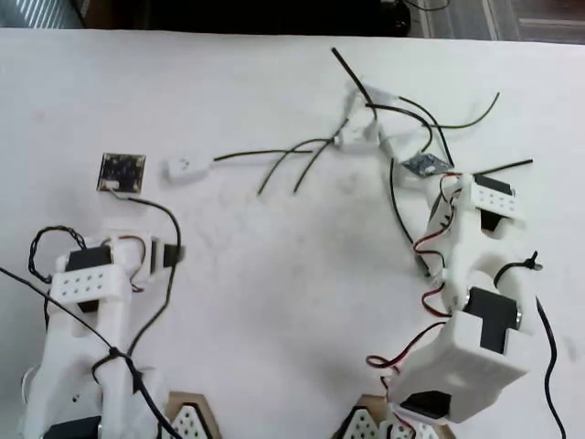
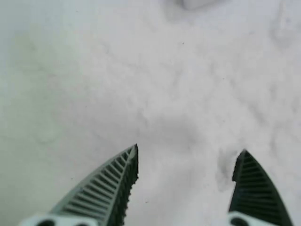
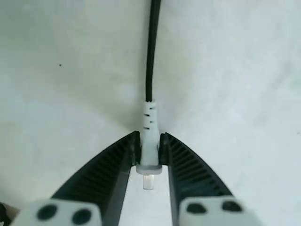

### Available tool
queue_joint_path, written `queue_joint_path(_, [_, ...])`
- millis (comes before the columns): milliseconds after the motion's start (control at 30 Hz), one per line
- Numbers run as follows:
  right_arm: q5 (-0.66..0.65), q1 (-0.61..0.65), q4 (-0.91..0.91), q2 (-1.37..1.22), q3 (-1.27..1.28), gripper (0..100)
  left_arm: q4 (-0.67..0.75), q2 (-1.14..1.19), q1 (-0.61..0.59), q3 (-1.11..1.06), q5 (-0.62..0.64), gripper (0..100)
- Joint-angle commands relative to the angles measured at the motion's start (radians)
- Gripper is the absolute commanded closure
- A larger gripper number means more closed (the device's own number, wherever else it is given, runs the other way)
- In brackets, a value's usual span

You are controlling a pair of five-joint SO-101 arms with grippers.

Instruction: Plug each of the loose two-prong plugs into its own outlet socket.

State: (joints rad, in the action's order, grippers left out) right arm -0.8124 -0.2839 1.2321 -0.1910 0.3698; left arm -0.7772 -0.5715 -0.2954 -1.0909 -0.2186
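From the high view, the left arm carried its small dark square camera board [image 1: 122, 171] above the white bench, with a white connector [image 1: 183, 168] on a black lead just beside it. A tangle of leads [image 1: 370, 128] with white ends lay further right, near the right arm's small camera board [image 1: 423, 164]. In the left wrist view, the left gripper [image 2: 189, 149] was spread wide above bare bench. In the right wrist view, the right gripper [image 3: 150, 135] pinched a white plug [image 3: 149, 117] by its body. The plug's black cable [image 3: 153, 47] ran away across the bench, and a metal prong [image 3: 148, 181] stuck out behind the fingers.
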Motion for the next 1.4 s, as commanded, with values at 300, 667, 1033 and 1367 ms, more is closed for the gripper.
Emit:
queue_joint_path(300, [-0.038, -0.01, 0.077, 0.036, -0.048, 98.2, 0.014, -0.028, -0.005, 0.003, 0.009, 68])
queue_joint_path(667, [0.066, 0.087, 0.305, 0.516, -0.02, 98.1, 0.012, -0.036, 0.001, 0.02, 0.009, 68])
queue_joint_path(1033, [0.548, 0.452, 0.102, 0.944, 0.235, 98.1, -0.184, -0.038, 0.099, 0.242, 0.038, 68])
queue_joint_path(1367, [0.848, 0.677, -0.257, 1.033, 0.443, 98.1, -0.315, -0.038, 0.145, 0.43, 0.106, 68])
